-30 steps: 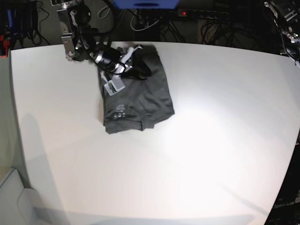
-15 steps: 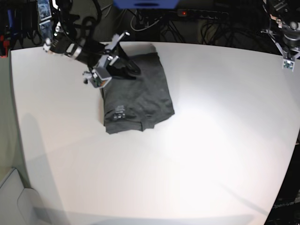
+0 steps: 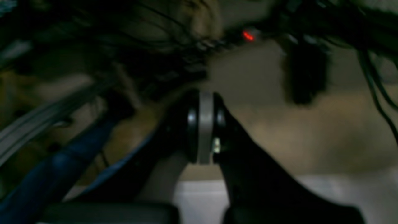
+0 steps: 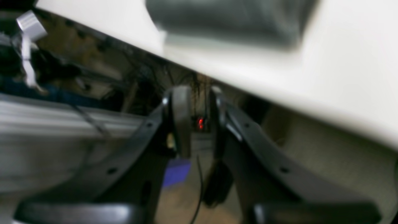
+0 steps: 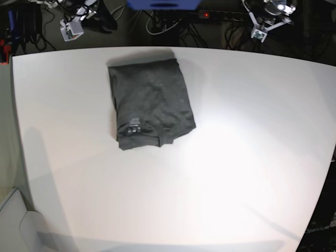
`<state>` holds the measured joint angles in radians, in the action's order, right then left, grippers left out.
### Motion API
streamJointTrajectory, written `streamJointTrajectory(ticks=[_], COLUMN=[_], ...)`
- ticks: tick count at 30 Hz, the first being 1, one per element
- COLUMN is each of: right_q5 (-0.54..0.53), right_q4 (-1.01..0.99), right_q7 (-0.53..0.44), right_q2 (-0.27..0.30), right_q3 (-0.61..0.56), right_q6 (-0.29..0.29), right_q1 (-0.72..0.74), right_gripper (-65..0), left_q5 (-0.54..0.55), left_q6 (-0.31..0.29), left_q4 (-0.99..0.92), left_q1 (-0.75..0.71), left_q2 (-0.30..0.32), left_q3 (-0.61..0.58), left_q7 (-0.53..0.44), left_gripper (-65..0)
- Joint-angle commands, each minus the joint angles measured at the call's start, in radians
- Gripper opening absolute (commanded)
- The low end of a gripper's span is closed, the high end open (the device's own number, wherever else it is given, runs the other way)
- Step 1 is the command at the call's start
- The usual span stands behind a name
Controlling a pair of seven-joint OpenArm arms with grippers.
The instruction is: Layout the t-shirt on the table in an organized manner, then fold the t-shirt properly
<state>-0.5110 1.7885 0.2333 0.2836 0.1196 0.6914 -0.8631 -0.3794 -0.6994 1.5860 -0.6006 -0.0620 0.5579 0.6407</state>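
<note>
The dark grey t-shirt lies folded into a compact rectangle on the white table, at the far left, with its small pale label near the front edge. Neither gripper touches it. My right gripper is raised beyond the table's far edge, its jaws a narrow gap apart and empty; the shirt shows blurred at the top of that view. In the base view that arm is at the top left. My left gripper is shut and empty, held over the far edge.
Dark cables and a power strip with a red light lie behind the table. A blue object sits beyond the far edge. The table's rounded edge crosses the right wrist view.
My right gripper has moved away from above the shirt and pulled up and back off the table. My left arm has swung inward along the far edge. The shirt stays folded in place.
</note>
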Motion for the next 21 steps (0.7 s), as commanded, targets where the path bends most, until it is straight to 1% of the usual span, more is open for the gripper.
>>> streamJointTrajectory(ticks=[1, 3, 5, 7, 8, 10, 13, 15, 20, 21], right_q5=[-0.015, -0.016, -0.015, -0.015, -0.013, -0.013, 0.032, 0.067, 0.185, 0.203], right_q4=[-0.048, -0.178, -0.332, -0.479, -0.557, -0.721, -0.991, -1.146, -1.547, -1.613], right_q7=[-0.039, -0.088, -0.163, -0.220, -0.242, -0.282, -0.366, -0.449, -0.751, -0.797], right_q2=[0.006, 0.001, -0.025, -0.036, -0.036, -0.051, -0.074, -0.096, -0.151, -0.160], right_q3=[0.002, 0.002, 0.002, 0.001, 0.001, -0.001, 0.007, 0.004, 0.002, 0.002], right_q6=[0.007, 0.007, 0.007, 0.007, 0.007, 0.007, 0.007, 0.007, 0.007, 0.007], right_q1=[-0.012, -0.002, 0.048, 0.083, 0.109, 0.173, 0.302, 0.368, 0.534, 0.563], right_gripper=[-56.0, -57.3, -60.2, -62.4, -63.1, -64.0, -65.0, -65.0, -65.0, -65.0], left_q5=[0.006, 0.001, 0.009, 0.012, 0.012, 0.012, 0.012, 0.012, 0.010, 0.007], left_q6=[0.001, 0.001, 0.120, 0.225, 0.269, 0.329, 0.372, 0.389, 0.442, 0.455], left_q4=[-0.055, -0.166, -0.306, -0.447, -0.525, -0.689, -0.879, -0.973, -1.143, -1.169], left_q1=[-0.012, 0.005, 0.021, 0.040, 0.063, 0.118, 0.215, 0.273, 0.402, 0.419], left_q2=[0.004, 0.011, 0.044, 0.083, 0.104, 0.130, 0.139, 0.139, 0.141, 0.141], left_q3=[-0.011, -0.031, -0.063, -0.120, -0.152, -0.193, -0.217, -0.212, -0.220, -0.220], left_q7=[-0.034, -0.127, -0.250, -0.348, -0.387, -0.448, -0.514, -0.523, -0.525, -0.525], left_gripper=[-64.9, -64.9, -64.9, -64.9, -64.9, -64.9, -64.9, -64.9, -64.9, -64.9])
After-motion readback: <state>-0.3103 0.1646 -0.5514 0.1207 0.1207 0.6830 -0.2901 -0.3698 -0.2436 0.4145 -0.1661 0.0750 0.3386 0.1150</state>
